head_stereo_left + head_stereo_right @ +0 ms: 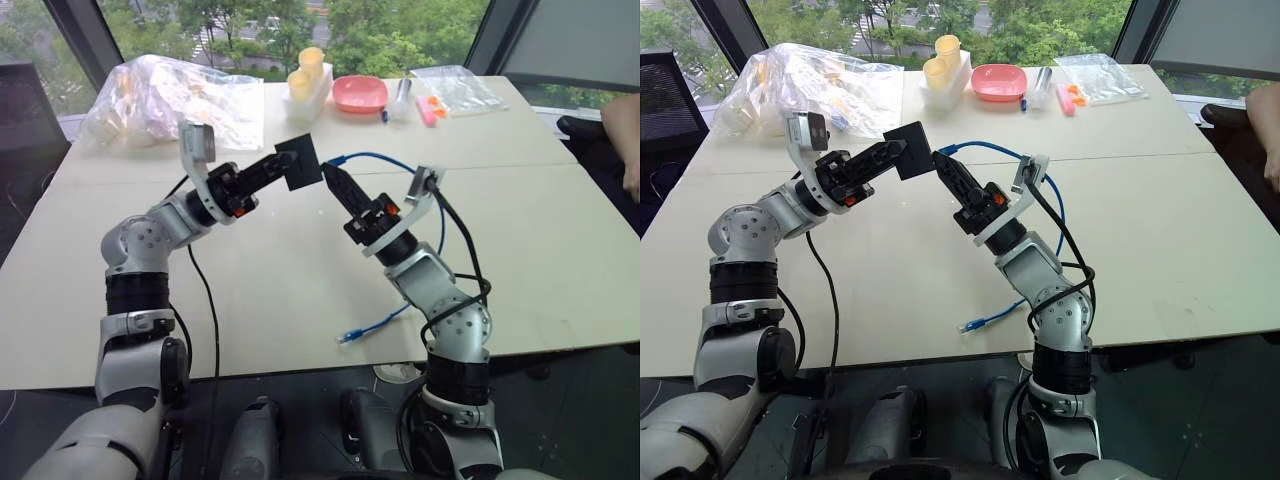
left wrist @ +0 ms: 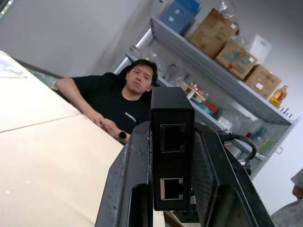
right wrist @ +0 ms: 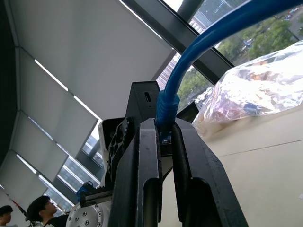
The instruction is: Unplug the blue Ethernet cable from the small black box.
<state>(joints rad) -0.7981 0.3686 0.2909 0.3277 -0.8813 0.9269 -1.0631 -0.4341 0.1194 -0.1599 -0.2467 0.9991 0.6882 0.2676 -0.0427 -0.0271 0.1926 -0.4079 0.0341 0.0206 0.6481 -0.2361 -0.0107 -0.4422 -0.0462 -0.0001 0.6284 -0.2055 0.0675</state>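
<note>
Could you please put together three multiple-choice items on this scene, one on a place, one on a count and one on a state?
1. Where does the pink bowl stand?
A. at the far edge of the table
B. at the near edge
C. under the table

2. How many ports show on the face of the small black box in the left wrist view?
A. one
B. two
C. four

3. What does the right end effector do?
A. hangs open above the table
B. grips the pink bowl
C. is shut on the blue Ethernet cable

Answers:
1 A: it sits by the windows, beyond both arms.
2 B: two square sockets, one above the other.
3 C: its fingers clamp the cable's end, while the left end effector holds the box.
</note>
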